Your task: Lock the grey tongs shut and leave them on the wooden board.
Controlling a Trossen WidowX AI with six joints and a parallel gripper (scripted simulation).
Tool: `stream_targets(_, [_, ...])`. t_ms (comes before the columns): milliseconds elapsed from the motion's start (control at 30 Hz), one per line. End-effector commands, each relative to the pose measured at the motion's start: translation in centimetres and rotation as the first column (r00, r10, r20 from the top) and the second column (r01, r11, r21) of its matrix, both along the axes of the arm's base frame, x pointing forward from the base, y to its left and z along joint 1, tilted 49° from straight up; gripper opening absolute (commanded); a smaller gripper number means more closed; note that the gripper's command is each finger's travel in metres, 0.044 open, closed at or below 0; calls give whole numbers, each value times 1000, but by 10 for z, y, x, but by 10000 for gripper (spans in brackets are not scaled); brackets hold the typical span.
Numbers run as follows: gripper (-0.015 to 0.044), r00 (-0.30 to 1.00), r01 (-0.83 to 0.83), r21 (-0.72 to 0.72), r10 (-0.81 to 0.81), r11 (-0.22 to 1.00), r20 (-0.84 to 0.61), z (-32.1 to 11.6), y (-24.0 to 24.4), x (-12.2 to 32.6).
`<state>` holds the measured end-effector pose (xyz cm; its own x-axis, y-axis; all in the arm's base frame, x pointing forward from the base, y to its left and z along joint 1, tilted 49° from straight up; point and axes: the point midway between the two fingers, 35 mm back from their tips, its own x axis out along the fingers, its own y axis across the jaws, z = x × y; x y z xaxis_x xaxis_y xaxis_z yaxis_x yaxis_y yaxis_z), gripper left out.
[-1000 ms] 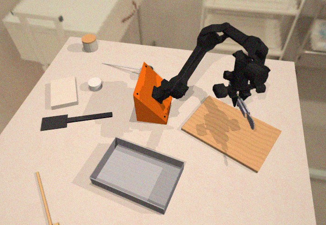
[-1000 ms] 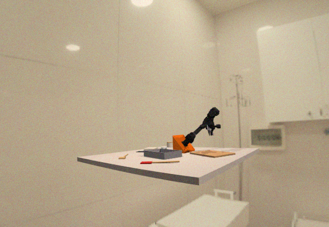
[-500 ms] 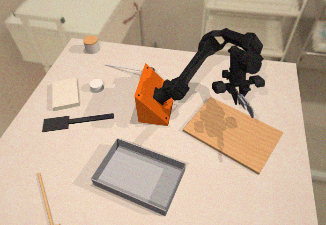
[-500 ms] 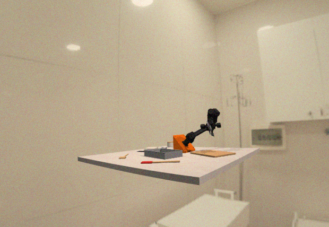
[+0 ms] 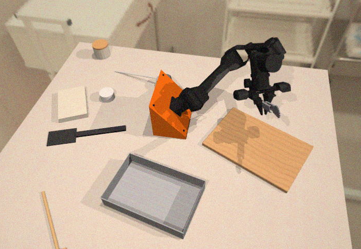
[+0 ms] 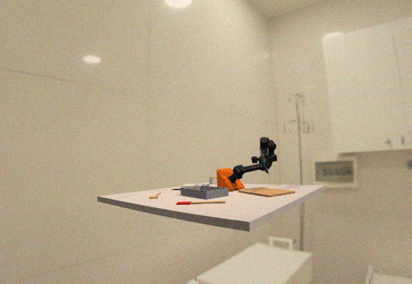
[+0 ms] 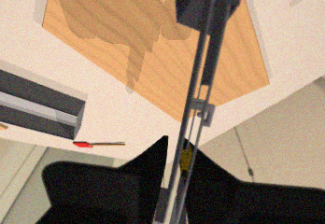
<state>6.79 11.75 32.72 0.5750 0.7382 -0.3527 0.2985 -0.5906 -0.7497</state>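
My gripper [image 5: 263, 113] [image 7: 174, 141] is shut on the grey tongs [image 5: 270, 108] [image 7: 213, 61]. It holds them in the air above the table, beyond the back edge of the wooden board [image 5: 275, 152] [image 6: 273, 192] [image 7: 245, 61] in the top view. In the wrist view the two tong legs run close together through the fingers, with a yellow part between them at the fingertips and a dark end at the top. In the exterior view the tongs are small and hard to tell from the arm. The roasting tin [image 5: 163, 167] [image 6: 193, 192] [image 7: 30, 91] holds no tongs.
The orange arm base [image 5: 169, 127] [image 6: 225, 178] stands left of the board. A black spatula [image 5: 61, 137], a cream block [image 5: 72, 102], a white round tin [image 5: 106, 93] and a lidded jar [image 5: 101, 52] stand or lie farther left. A red-ended spatula [image 6: 183, 203] [image 7: 82, 145] lies near the tin.
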Motion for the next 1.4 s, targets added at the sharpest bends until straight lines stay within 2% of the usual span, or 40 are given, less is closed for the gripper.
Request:
stream_targets(0, [-150,999,27,10,-28,1000,47,-1,3,-3])
stream_targets(767, [-150,935,207,55,-214,977,284,-16,19,4])
stream_targets(1367, [-150,932,211,55,-218,976,290,-16,20,4])
